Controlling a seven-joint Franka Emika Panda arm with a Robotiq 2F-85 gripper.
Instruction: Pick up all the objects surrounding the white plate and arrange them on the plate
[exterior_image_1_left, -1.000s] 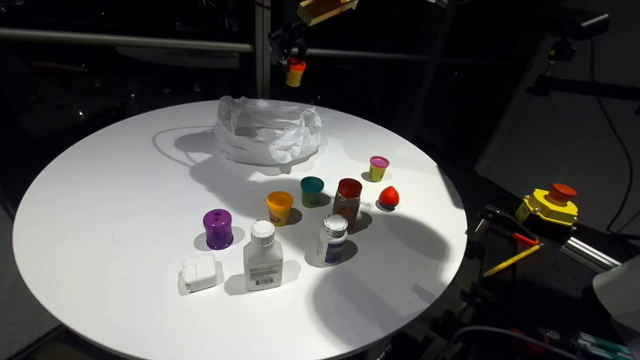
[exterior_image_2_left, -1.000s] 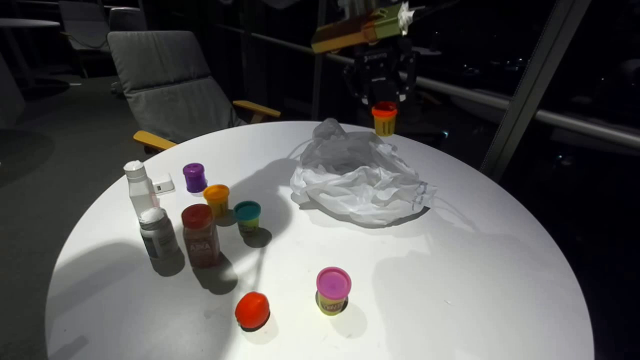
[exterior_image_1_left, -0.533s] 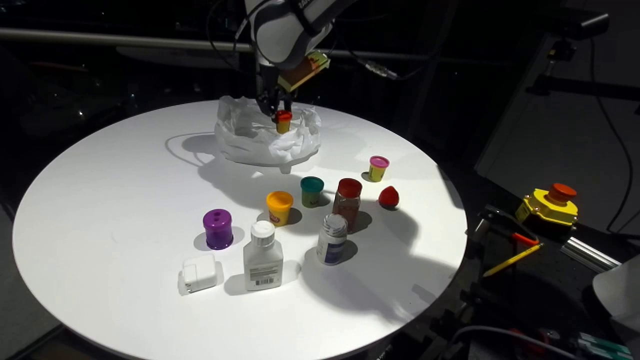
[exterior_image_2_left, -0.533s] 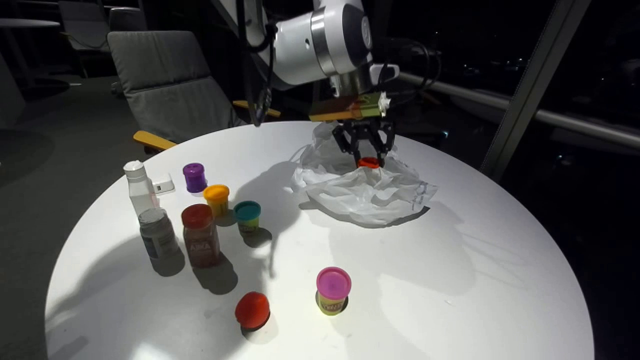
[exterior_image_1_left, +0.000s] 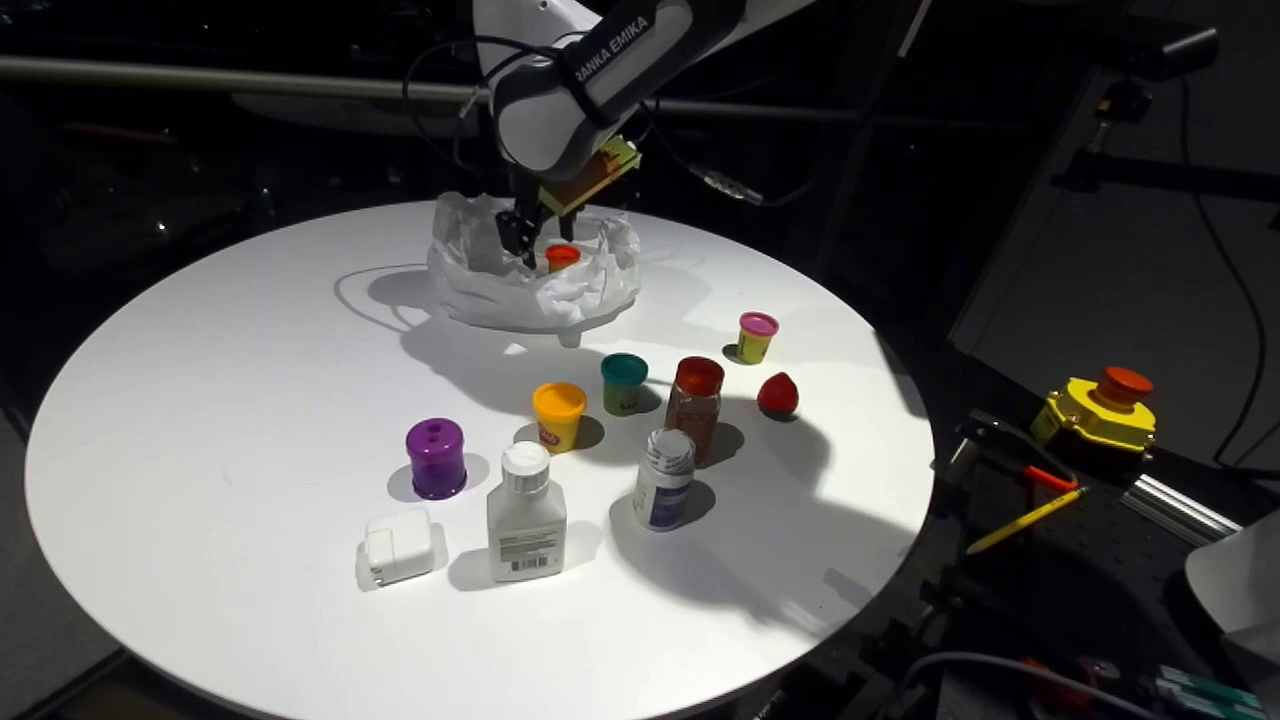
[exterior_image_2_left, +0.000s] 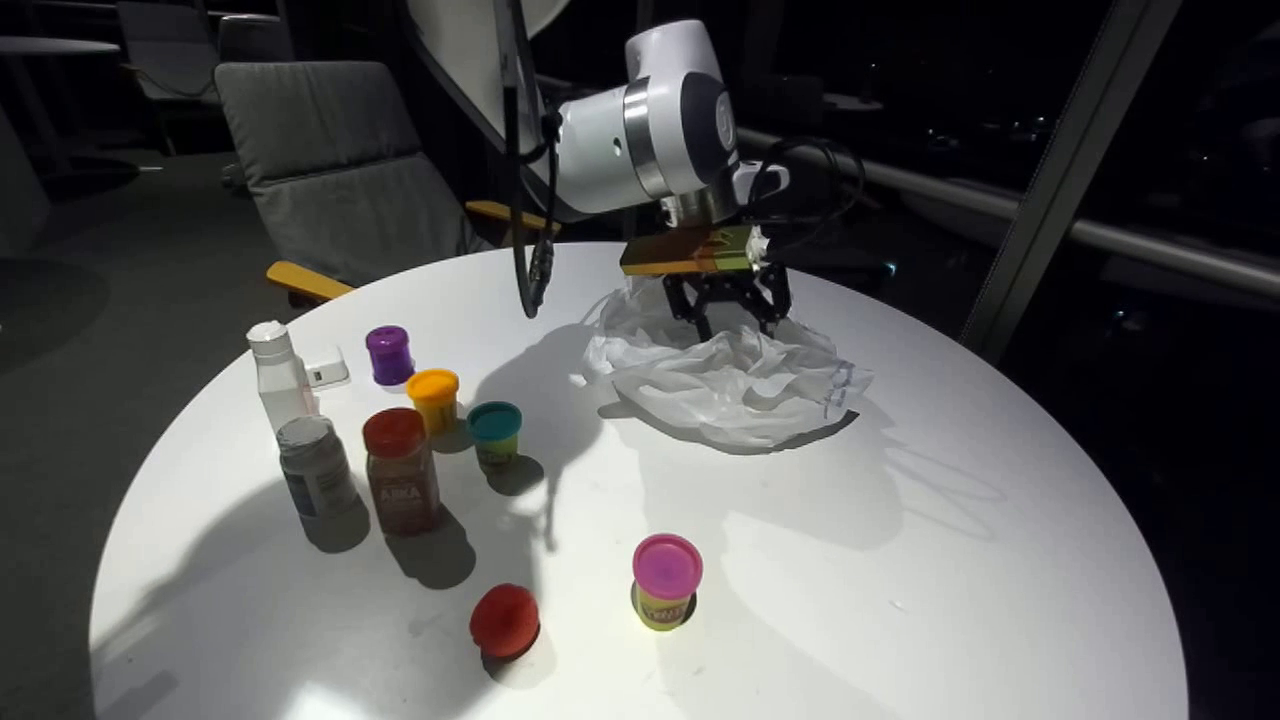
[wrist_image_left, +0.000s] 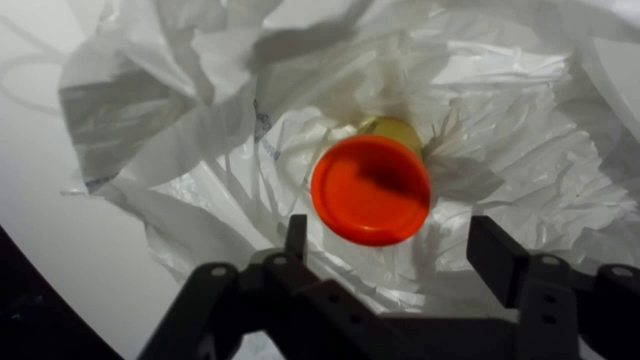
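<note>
The gripper (wrist_image_left: 387, 240) stands wide, its jaws clear of the orange-lidded tub (wrist_image_left: 371, 192) inside the crumpled white plastic bag (exterior_image_1_left: 490, 300). In an exterior view, the bag sits at twelve o'clock on the table (exterior_image_1_left: 250, 380), the pink-lidded Play-Doh tub (exterior_image_1_left: 756, 338) at two, the white USB charger (exterior_image_1_left: 400, 547) at seven.

Grey chair (exterior_image_2_left: 325, 165) beside table (exterior_image_2_left: 860, 620); pencil (exterior_image_1_left: 1027, 520) near yellow box (exterior_image_1_left: 1088, 420).

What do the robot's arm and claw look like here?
The arm is white and rounded, with dark panels, a silver band and lettering legible as "RANKA EMIKA". Black cables loop beside it, one with a metallic connector. A boxy yellow-and-orange piece sits above the claw, which is black with jointed links and flat, block-shaped fingertips.
</note>
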